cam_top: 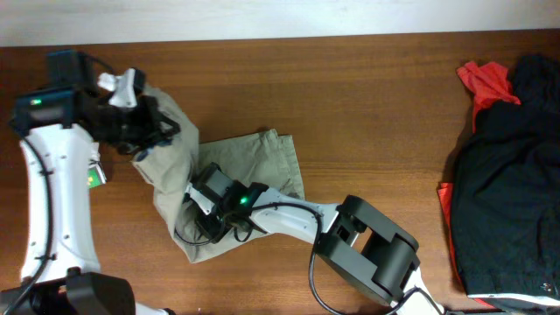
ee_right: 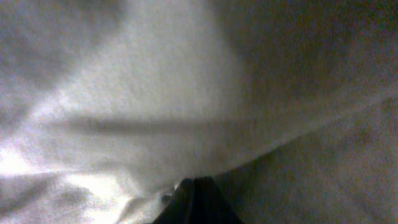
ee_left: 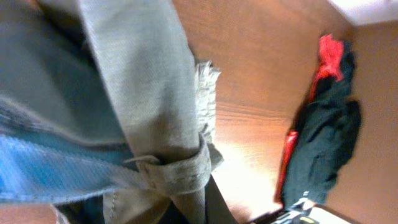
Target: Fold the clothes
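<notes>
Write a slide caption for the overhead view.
Left gripper holds one end of the trousers, right gripper sits mid-fabric; black and red garments lie aside.

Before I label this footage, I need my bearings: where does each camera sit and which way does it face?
Overhead: above the table, looking straight down on the trousers; left arm and right arm show.
Left wrist: against the trousers, facing across toward the black and red garments; own dark fingertips at bottom edge.
Right wrist: pressed into trousers cloth; dark tip, maybe its pincer, at bottom edge.
Shared: overhead and left wrist both show the trousers and garments.
</notes>
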`<state>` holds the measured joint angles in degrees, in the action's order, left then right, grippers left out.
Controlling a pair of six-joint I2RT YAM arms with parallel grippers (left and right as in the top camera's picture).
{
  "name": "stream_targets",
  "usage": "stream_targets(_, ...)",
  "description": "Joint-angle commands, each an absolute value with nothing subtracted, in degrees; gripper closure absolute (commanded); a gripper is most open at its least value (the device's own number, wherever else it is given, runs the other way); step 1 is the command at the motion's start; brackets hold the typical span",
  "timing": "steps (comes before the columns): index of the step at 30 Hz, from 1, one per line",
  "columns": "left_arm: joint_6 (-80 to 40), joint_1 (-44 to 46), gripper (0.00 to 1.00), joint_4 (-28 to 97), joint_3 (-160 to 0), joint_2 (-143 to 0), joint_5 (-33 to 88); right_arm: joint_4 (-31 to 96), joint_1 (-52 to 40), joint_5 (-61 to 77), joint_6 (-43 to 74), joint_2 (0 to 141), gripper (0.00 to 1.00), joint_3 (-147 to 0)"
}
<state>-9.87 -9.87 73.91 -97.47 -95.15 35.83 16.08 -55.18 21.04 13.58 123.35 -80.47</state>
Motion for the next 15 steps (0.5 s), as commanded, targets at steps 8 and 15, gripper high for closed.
stream_targets(8,-15.1,3.7,1.00,72.6,-98.4,-97.7,17.7,50.3,-31.2,12.8,13.3,111.3,0.91,-87.8)
stream_targets(15,-17.4,10.7,0.99,72.1,-98.4,-104.9,17.8,62.6,-22.7,6.8,11.4,111.3,0.91,-86.4)
